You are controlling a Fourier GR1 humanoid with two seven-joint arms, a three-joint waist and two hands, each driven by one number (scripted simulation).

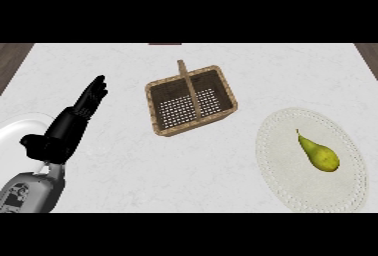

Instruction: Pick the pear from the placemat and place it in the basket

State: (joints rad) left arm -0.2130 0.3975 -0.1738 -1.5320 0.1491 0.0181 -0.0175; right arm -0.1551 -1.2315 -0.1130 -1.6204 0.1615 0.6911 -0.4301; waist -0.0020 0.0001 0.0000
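Note:
A yellow-green pear [319, 153] lies on its side on a round off-white lace placemat [291, 180] at the right of the counter, stem pointing up-left. A brown wicker basket [164, 127] with a handle across its top stands at the centre, nothing inside it. My left hand [72, 121] rests at the left with straight fingers pointing up, well apart from the basket and holding nothing. My right hand does not show.
Part of a white plate [16, 129] shows at the left edge, behind my left forearm. The white marble counter [221, 175] ends in dark wood floor at the upper corners.

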